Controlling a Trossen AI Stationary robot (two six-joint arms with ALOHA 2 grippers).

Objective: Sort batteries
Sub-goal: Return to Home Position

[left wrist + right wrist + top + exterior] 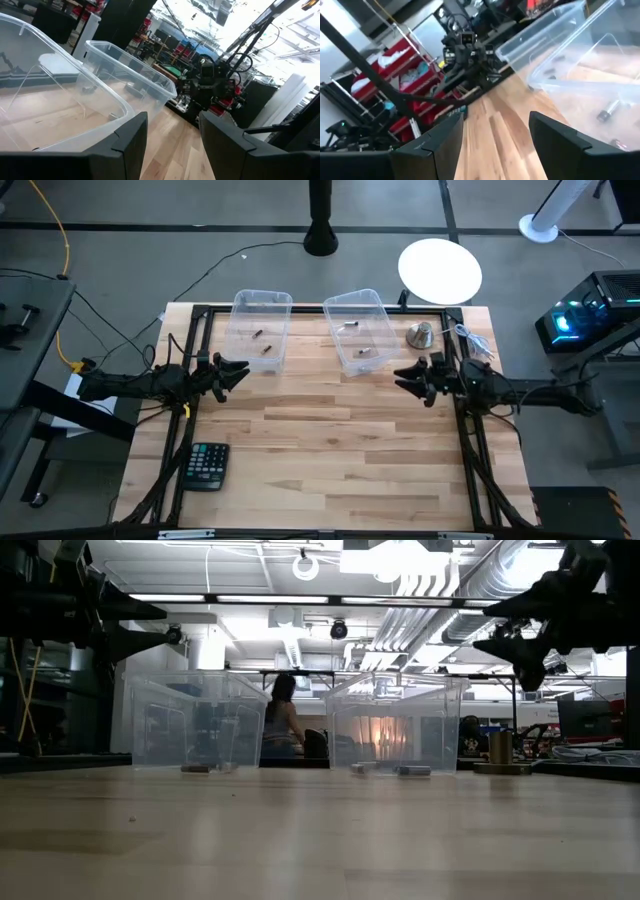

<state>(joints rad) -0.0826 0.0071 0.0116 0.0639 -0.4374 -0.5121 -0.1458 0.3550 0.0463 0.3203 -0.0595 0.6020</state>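
Note:
Two clear plastic bins stand side by side on the far half of the table. The left bin [261,328] holds dark batteries [267,348] lying on its floor. The right bin [361,330] holds silvery-light batteries [363,352], one of them [609,111] seen in the right wrist view. My left gripper [242,370] hovers open above the table, just near-left of the left bin. My right gripper [400,377] hovers open just near-right of the right bin. Both are empty.
A metal bell-shaped object [420,334] stands right of the right bin. A calculator [207,464] lies at the near left. A white round disc [439,271] sits past the far edge. A wide bare stretch of wood [330,440] lies between and in front of the arms. A person [281,730] shows beyond the table.

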